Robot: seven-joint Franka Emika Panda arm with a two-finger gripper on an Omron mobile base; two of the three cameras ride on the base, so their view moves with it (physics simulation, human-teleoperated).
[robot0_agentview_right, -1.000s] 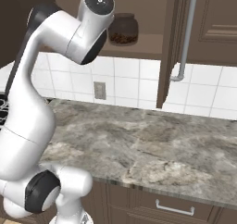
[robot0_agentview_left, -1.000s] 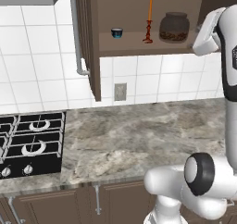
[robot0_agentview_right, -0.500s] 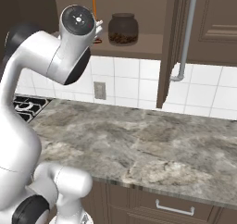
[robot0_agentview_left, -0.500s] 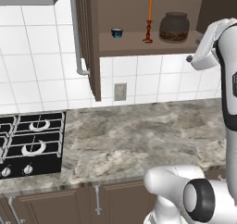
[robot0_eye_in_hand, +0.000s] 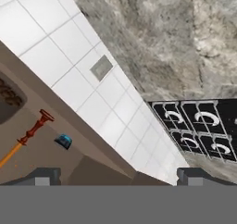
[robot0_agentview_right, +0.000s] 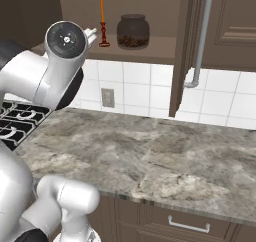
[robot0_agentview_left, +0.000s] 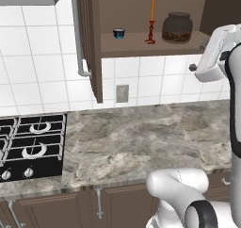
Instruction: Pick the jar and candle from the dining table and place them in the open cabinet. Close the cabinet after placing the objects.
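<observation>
Arm swung back from cabinet, jar, candle shelved, blue cup in hand cam.

Flat, even rendered light falls across all views, with no visible lamp and no glare. The white tiles are the brightest area; the cabinet interior at the top of both base views is dimmer and brown-toned. Shadows are soft and faint. The counter veining looks slightly smeared. Edges appear coarse and pixelated, without lens distortion.
</observation>
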